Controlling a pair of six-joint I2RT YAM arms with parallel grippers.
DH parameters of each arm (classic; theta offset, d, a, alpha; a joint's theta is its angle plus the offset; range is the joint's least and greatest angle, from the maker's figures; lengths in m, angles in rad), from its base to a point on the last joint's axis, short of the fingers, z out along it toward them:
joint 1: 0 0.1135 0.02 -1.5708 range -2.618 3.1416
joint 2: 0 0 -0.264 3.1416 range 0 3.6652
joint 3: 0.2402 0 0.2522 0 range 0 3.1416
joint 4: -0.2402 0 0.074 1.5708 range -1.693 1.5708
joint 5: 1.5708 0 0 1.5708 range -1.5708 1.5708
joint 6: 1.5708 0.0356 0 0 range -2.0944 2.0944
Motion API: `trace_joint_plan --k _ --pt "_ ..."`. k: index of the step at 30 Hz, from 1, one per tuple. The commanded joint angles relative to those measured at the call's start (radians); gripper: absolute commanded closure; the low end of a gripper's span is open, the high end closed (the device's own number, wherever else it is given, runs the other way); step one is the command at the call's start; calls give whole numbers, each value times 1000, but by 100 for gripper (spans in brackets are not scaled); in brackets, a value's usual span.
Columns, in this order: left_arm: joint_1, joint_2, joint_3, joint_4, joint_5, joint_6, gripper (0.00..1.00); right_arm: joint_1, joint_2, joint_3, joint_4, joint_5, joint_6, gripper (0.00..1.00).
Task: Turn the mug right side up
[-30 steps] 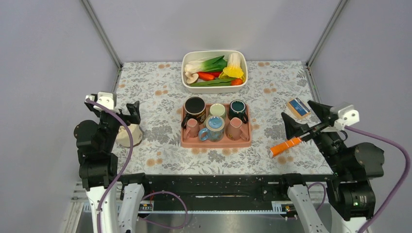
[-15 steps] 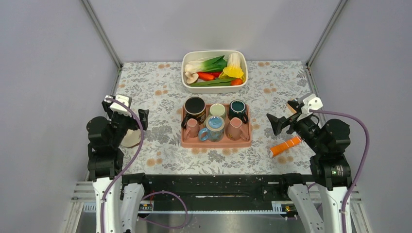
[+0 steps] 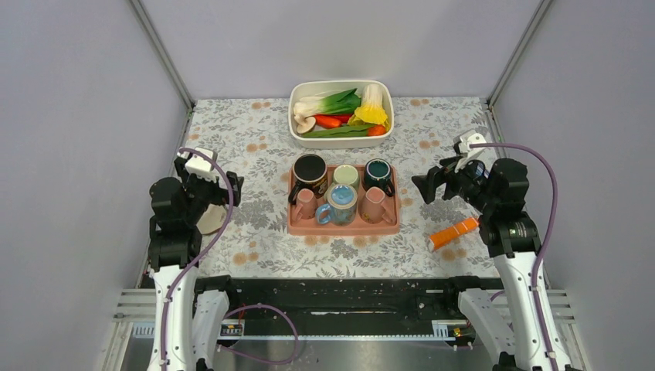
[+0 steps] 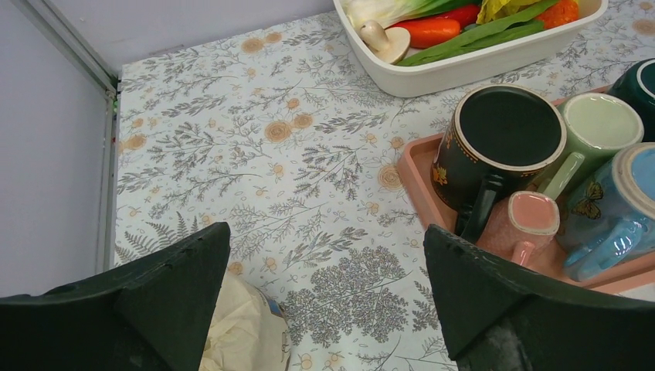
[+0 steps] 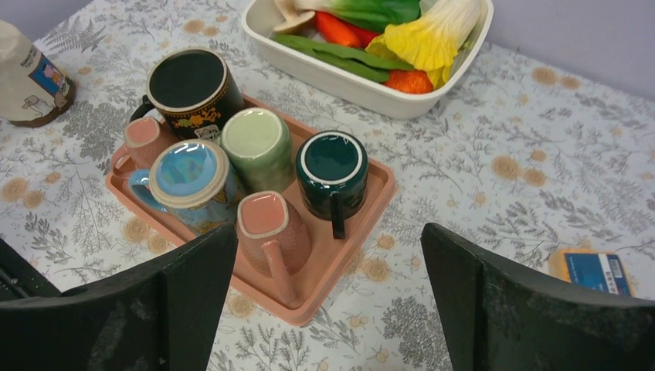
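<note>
Hanging open and empty, the left hand (image 4: pixel 325 230) and right hand (image 5: pixel 328 229) flank the tray (image 5: pixel 371 224). Its mugs (image 5: pixel 255 139) lie at three o'clock from the left, nine from the nearer right. Several look bottom-up; I cannot tell which.

the left gripper (image 4: pixel 324 239) hangs wide open above the floral table (image 4: pixel 232 139). a black mug (image 4: pixel 502 139) and a pink mug (image 4: pixel 525 224) stand side by side on the tray (image 4: pixel 417 174).
</note>
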Motion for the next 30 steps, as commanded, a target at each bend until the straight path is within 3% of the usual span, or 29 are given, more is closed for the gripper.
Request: trace_joint_plan --k 1,8,13,19,30 --pt "6 12 0 73 26 -9 1 2 41 56 -38 -2 -1 1" --pt "13 11 -7 73 62 -5 1 28 120 60 -168 -10 -113 3" --pt "16 14 -9 73 71 -5 1 88 155 10 -152 18 -128 6" --pt "25 16 -9 68 92 -5 1 269 247 4 -165 159 -190 6" --pt "38 19 -12 67 117 -4 1 355 395 12 -169 218 -205 11"
